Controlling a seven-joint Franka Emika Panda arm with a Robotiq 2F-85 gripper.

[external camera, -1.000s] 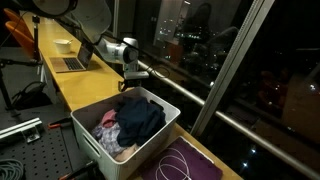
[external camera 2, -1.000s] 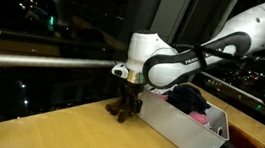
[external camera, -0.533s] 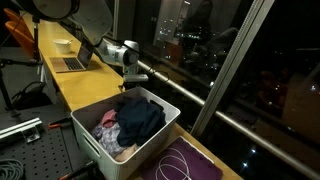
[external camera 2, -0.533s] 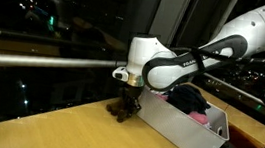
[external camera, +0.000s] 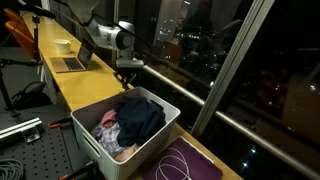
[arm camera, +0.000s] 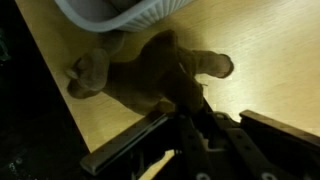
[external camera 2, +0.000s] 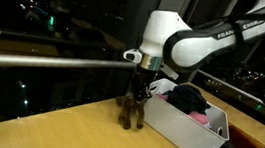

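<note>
Above smooth wood point(external camera 2: 56, 128) — gripper point(external camera 2: 138, 93) pinches fuzzy plush point(external camera 2: 130, 113).

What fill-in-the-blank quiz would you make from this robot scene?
1. The plush toy gripped by the hand is ____ in colour.
2. The white bin beside the toy is full of ____.
3. The bin stands on a table made of ____.

Missing words: brown; clothes; wood
</note>
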